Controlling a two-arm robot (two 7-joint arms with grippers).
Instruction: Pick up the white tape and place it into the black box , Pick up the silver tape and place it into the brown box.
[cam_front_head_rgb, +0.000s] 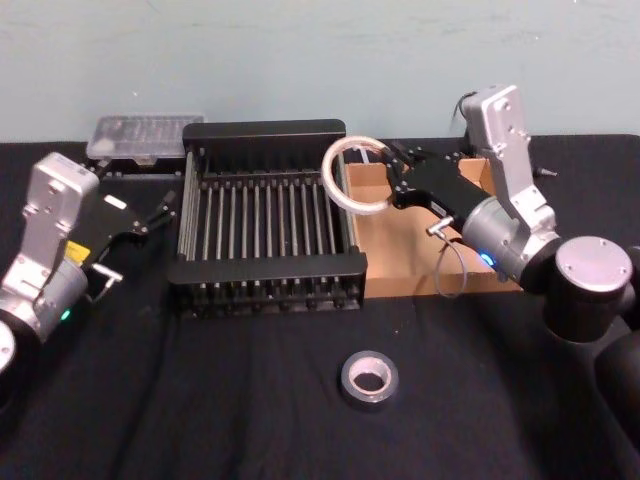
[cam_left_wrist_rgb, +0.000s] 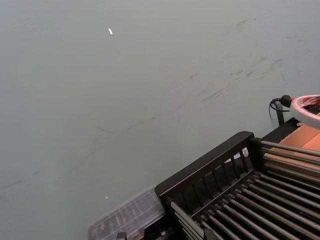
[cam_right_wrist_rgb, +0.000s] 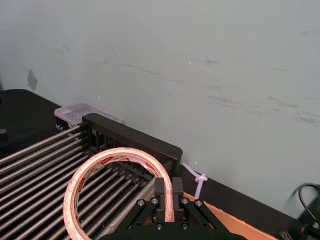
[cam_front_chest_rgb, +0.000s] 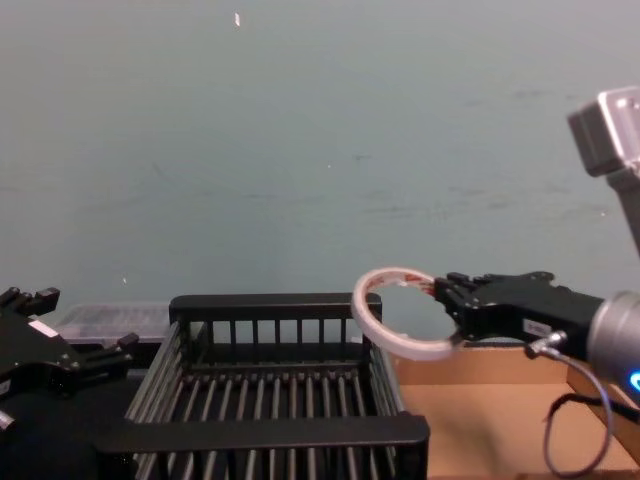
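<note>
- The left end effector (cam_front_head_rgb: 150, 215) hangs over the worktop (cam_front_head_rgb: 250, 400) just left of the black box (cam_front_head_rgb: 265, 215), its fingers spread apart with nothing between them; in the chest view it sits low at the left edge (cam_front_chest_rgb: 60, 355).
- A clear plastic case (cam_front_head_rgb: 145, 137) lies behind it on the worktop, just beside the black box's far left corner; it also appears in the left wrist view (cam_left_wrist_rgb: 127, 217).
- The black box stands at mid-worktop, its barred bottom bare, and its right wall is touching the brown box (cam_front_head_rgb: 420, 260).
- The silver tape (cam_front_head_rgb: 368, 377) lies flat on the worktop, in front of the black box and well apart from both end effectors.
- The white tape (cam_front_head_rgb: 353, 177) is held off the surface, tilted up on edge, above the black box's far right corner where the two boxes meet; the chest view shows it clear of the rim (cam_front_chest_rgb: 397, 312).
- The right end effector (cam_front_head_rgb: 395, 178) is clamped on the right side of the white tape's ring, its fingers (cam_right_wrist_rgb: 161, 197) pinching the band in the right wrist view, and its arm reaches in over the brown box.
</note>
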